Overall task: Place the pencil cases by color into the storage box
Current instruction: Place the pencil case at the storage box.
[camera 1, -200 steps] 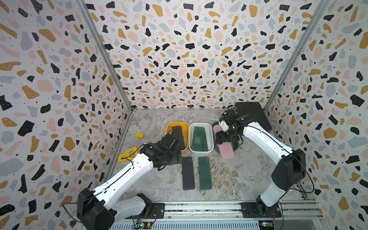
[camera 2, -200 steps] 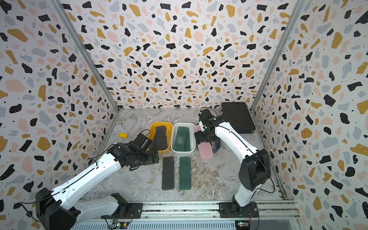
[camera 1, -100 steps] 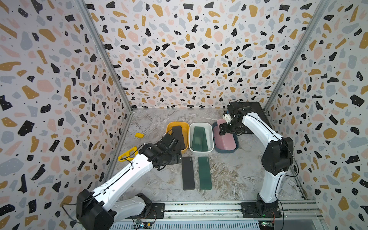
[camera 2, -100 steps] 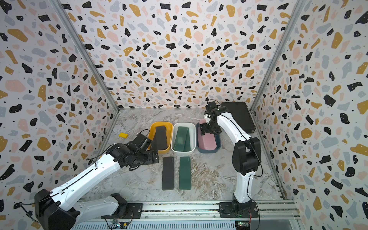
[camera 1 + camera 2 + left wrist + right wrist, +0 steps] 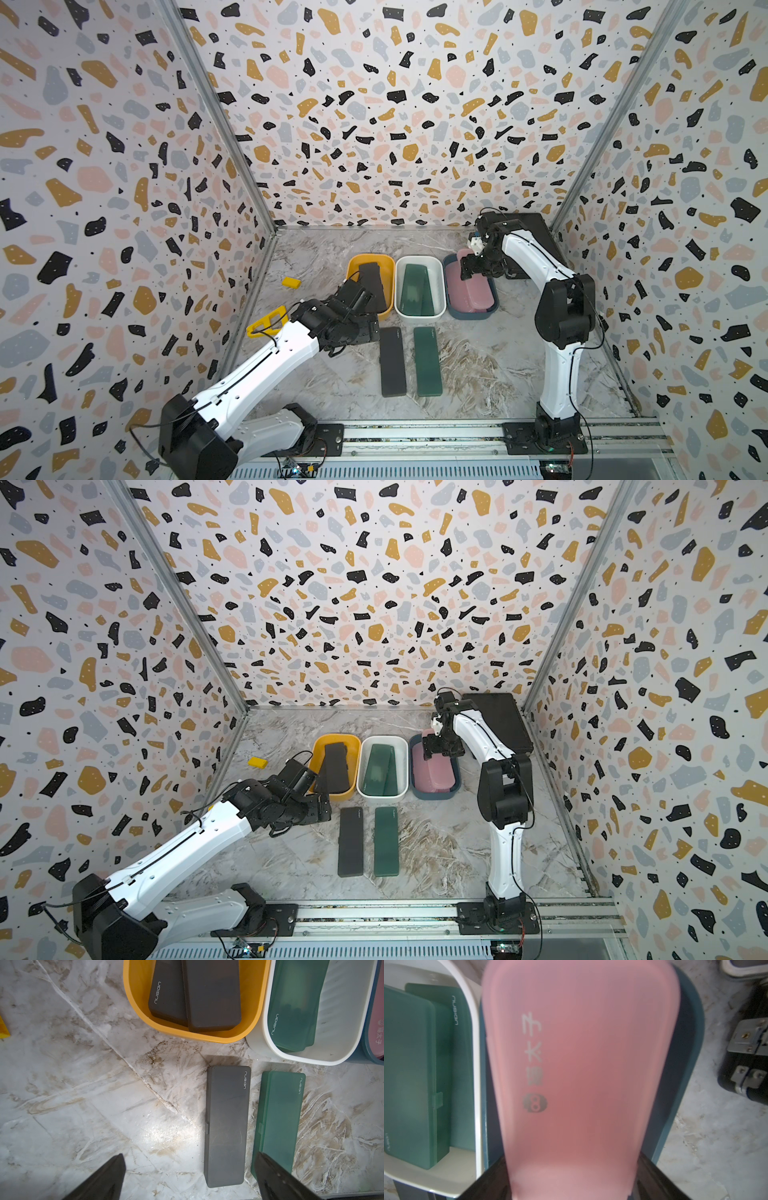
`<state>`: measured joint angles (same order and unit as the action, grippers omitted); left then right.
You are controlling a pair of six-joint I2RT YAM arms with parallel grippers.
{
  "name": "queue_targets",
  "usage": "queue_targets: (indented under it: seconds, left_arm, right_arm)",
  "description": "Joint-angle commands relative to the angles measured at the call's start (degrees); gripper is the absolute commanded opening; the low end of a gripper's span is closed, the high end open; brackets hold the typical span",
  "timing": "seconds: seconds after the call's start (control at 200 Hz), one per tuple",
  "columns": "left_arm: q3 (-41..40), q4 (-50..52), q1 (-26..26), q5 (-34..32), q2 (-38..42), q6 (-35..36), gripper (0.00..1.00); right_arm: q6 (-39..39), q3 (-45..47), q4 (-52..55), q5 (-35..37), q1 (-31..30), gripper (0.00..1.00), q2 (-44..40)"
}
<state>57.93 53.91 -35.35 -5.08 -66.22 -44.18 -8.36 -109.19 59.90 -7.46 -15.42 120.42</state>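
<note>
Three bins stand in a row: a yellow bin (image 5: 351, 266) with two black pencil cases (image 5: 212, 995), a white bin (image 5: 419, 260) with green pencil cases (image 5: 291, 1007), and a blue bin (image 5: 473, 315). My right gripper (image 5: 478, 270) (image 5: 572, 1159) is shut on a pink pencil case (image 5: 581, 1064) that slants down into the blue bin. On the table in front of the bins lie a black pencil case (image 5: 392, 361) (image 5: 226, 1126) and a green pencil case (image 5: 428, 360) (image 5: 278, 1122). Left of the black one, my left gripper (image 5: 372, 332) (image 5: 190, 1155) is open and holds nothing.
A large black briefcase (image 5: 528, 241) (image 5: 747, 1064) lies at the back right, close behind my right arm. A small yellow block (image 5: 291, 282) and a yellow frame-shaped piece (image 5: 268, 322) lie by the left wall. Patterned walls close in three sides.
My right gripper has carried the pink pencil case from above the blue bin's front towards the back, and the case now lies lengthwise into that bin. My left arm has not moved.
</note>
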Motion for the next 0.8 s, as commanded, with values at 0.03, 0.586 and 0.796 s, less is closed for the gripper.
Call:
queue_targets:
  seconds: [0.03, 0.586, 0.796]
  left_arm:
    - [-0.4, -0.4, 0.1, -0.8, 0.2, -0.1, 1.00]
    - [-0.6, -1.3, 0.1, -0.7, -0.7, -0.4, 1.00]
    - [-0.7, -1.3, 0.1, -0.7, -1.0, -0.2, 1.00]
  right_arm:
    - [1.1, -3.0, 1.4, -0.2, 1.0, 0.72, 0.4]
    - [1.2, -6.8, 0.5, -0.6, 2.4, 0.72, 5.1]
    - [0.8, -6.9, -0.1, -0.5, 2.6, 0.72, 6.0]
